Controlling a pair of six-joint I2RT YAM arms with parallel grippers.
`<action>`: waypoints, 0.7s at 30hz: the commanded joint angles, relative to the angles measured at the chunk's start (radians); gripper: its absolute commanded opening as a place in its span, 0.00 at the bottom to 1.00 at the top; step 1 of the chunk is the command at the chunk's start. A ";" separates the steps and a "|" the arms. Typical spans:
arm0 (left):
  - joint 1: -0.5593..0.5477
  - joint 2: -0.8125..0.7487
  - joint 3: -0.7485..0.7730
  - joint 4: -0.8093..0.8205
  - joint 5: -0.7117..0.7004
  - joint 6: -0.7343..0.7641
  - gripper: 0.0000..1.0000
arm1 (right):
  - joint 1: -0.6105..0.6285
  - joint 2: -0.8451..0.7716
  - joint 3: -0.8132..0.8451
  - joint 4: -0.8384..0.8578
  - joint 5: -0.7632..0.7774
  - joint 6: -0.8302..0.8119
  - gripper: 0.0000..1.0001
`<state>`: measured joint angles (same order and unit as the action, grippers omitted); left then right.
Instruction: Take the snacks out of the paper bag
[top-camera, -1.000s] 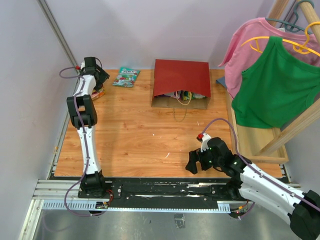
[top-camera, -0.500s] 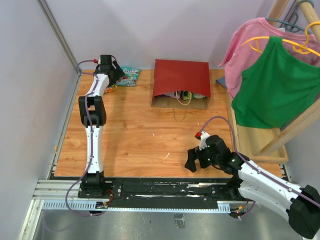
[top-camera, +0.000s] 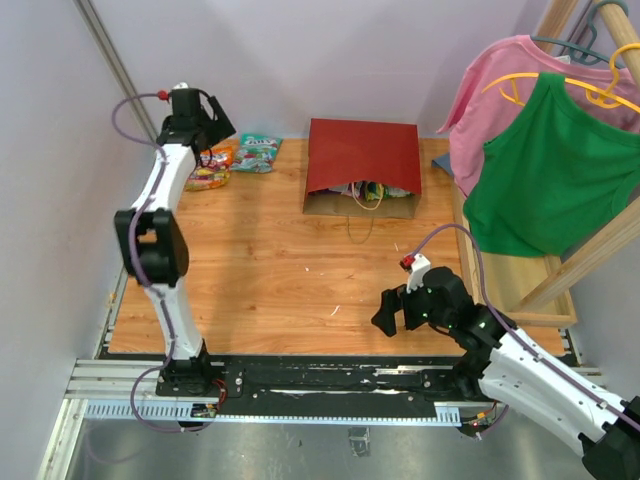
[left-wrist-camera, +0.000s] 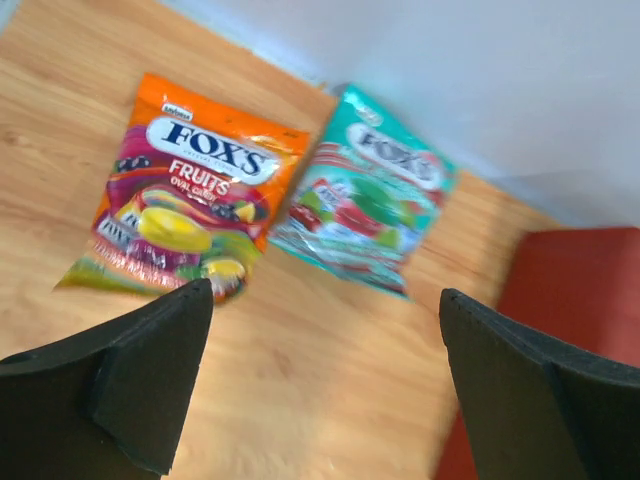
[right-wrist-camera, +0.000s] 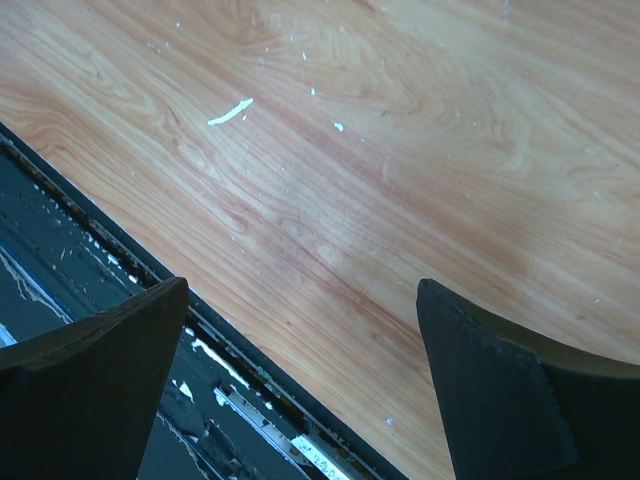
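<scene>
The dark red paper bag (top-camera: 362, 158) lies on its side at the back of the table, its brown mouth facing me with several snack packets (top-camera: 372, 190) showing inside. An orange candy packet (top-camera: 209, 168) and a teal candy packet (top-camera: 257, 153) lie flat on the wood at the back left; both show in the left wrist view, orange (left-wrist-camera: 188, 190) and teal (left-wrist-camera: 365, 200). My left gripper (top-camera: 205, 135) hovers above them, open and empty (left-wrist-camera: 325, 375). My right gripper (top-camera: 388, 315) is open and empty over bare wood near the front edge (right-wrist-camera: 300, 385).
A pink shirt (top-camera: 490, 90) and a green shirt (top-camera: 545, 165) hang on a wooden rack (top-camera: 590, 245) at the right. A white wall stands behind the table. A black rail (top-camera: 330, 380) runs along the front edge. The bag's edge shows red in the left wrist view (left-wrist-camera: 575, 300).
My left arm has risen, leaving the orange packet on the table beside the teal one. My right gripper has shifted slightly up and forward.
</scene>
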<state>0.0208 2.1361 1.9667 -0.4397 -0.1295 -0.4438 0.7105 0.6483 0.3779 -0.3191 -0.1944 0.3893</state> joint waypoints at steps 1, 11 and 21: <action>-0.065 -0.432 -0.333 0.248 0.086 -0.010 1.00 | -0.016 -0.027 0.046 -0.048 0.066 0.022 0.98; -0.391 -1.140 -1.325 0.625 0.168 -0.200 0.98 | -0.017 -0.073 0.065 -0.103 0.128 0.091 0.98; -0.406 -1.547 -1.591 0.500 0.270 -0.216 1.00 | -0.017 -0.197 -0.029 -0.044 0.176 0.217 0.98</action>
<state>-0.3771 0.6453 0.3908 0.0269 0.0593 -0.6369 0.7105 0.4885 0.3923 -0.4114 -0.0666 0.5201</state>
